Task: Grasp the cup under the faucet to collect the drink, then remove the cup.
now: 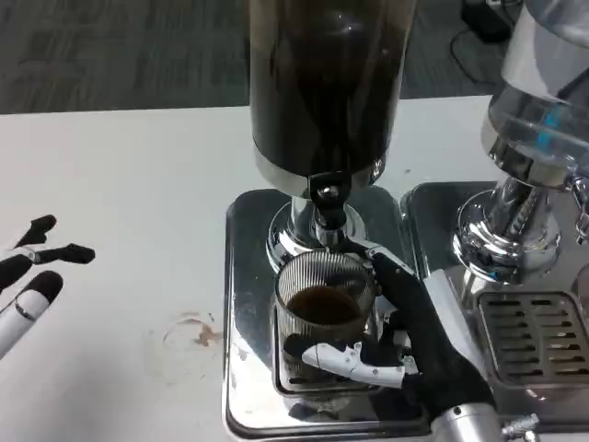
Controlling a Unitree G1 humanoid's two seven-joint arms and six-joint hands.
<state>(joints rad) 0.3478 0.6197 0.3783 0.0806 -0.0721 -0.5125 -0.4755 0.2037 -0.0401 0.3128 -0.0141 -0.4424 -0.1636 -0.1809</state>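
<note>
A ribbed, clear cup [324, 308] is seen standing upright on the steel drip tray [247, 276] of the dark drink dispenser [324, 83], near the middle of the tray and directly beneath the faucet [328, 207]. A dark drink is visible inside the cup, its surface well below the rim. The cup is grasped by the right hand [405, 341], which is reached in from the tray's near right corner: black fingers [391, 276] are laid against the cup's right wall up toward the rim, and a white finger is wrapped across the cup's near side low down, so the cup is enclosed from the right and the front. The cup's base is seen resting on the tray's grate; whether it is lifted at all cannot be told.

The left hand [32, 272] is held over the white table [120, 184] at its left edge, well apart from the tray, with its fingers spread and nothing between them. A faint brownish stain [193, 333] is marked on the table just beside the tray's left edge. A second dispenser [538, 129], with a clear vessel and a steel base, is set on its own tray [534, 336] along the table's right edge, just beside the first.
</note>
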